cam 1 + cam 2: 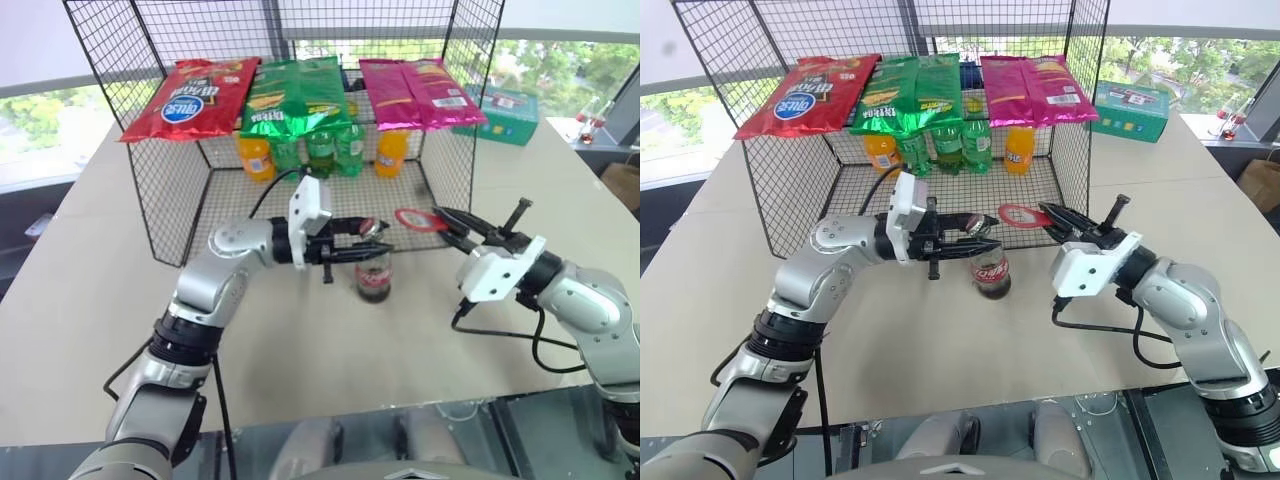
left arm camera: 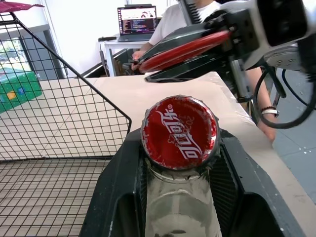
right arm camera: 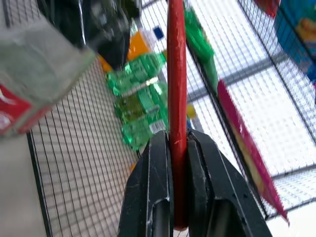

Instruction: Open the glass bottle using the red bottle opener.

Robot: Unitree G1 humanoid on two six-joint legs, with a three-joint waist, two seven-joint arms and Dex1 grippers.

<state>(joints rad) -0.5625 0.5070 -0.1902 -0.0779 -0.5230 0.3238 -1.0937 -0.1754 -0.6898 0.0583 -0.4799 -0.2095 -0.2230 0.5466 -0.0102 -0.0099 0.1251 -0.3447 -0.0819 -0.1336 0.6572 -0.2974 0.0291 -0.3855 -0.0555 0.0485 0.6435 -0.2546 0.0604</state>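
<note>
A beige counter [image 1: 90,330] carries a black wire cage [image 1: 170,215], open toward the robot, with three snack bags draped over its back: a red bag [image 1: 190,98], a green bag [image 1: 293,96] and a pink bag [image 1: 420,92]. Inside the cage stand orange soda bottles [image 1: 256,157] and green plastic soda bottles [image 1: 322,150]. A teal box [image 1: 505,115] lies on the counter just beyond the cage's right side.

The glass bottle [image 1: 374,272] stands upright on the counter just in front of the cage's open edge. It is small and clear, with dark brown liquid below, a red label with white script around the body, and a slim neck topped by a red crimped cap bearing white script. The left pincer [image 1: 368,248] reaches in level from the left and grasps the bottle's neck just under the cap, one black finger on each side.

The red bottle opener [image 1: 417,219] is flat and red with a ring-shaped head and a pale centre. The right pincer [image 1: 450,222] is clenched on its handle, holding it level in the air just to the right of the cap and slightly above it, ring end toward the bottle, not touching it.
</note>
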